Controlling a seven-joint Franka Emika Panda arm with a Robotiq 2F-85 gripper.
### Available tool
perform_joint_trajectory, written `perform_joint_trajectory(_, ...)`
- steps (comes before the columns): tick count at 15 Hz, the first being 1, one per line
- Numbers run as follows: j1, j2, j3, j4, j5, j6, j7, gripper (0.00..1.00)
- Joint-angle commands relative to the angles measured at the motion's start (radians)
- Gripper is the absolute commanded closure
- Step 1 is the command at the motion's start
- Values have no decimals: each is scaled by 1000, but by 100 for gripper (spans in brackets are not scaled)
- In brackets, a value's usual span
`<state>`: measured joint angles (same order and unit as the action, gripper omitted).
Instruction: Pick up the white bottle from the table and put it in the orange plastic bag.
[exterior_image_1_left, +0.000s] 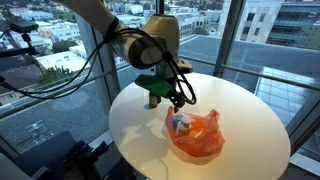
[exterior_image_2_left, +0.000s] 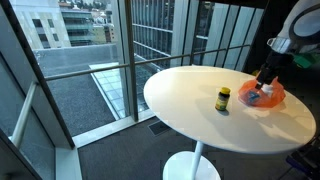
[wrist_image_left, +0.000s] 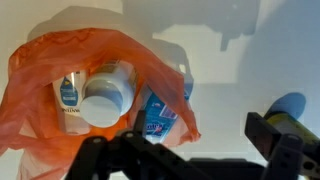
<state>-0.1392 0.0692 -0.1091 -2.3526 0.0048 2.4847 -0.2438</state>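
The white bottle lies inside the orange plastic bag, with its round cap toward the wrist camera. A blue-labelled packet lies next to it in the bag. In both exterior views the bag sits on the round white table. My gripper is open and empty, just above the bag's edge, with its fingers spread wide. It also shows in both exterior views, hovering over the bag.
A small dark jar with a yellow lid stands on the table beside the bag, also in an exterior view, partly behind the gripper. Floor-to-ceiling windows surround the table. The table edge is close.
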Motion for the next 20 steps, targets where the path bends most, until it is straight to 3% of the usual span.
perform_joint_trajectory(1, 2, 41, -6, 43, -41, 4, 6, 0)
perform_joint_trajectory(10, -1, 126, 17, 89, -13, 36, -29, 3)
perform_joint_trajectory(11, 0, 131, 21, 90, -12, 44, -29, 19)
perform_joint_trajectory(13, 1, 139, 27, 91, -16, 58, -26, 30)
perform_joint_trajectory(20, -2, 137, 34, 90, -19, 69, -21, 86)
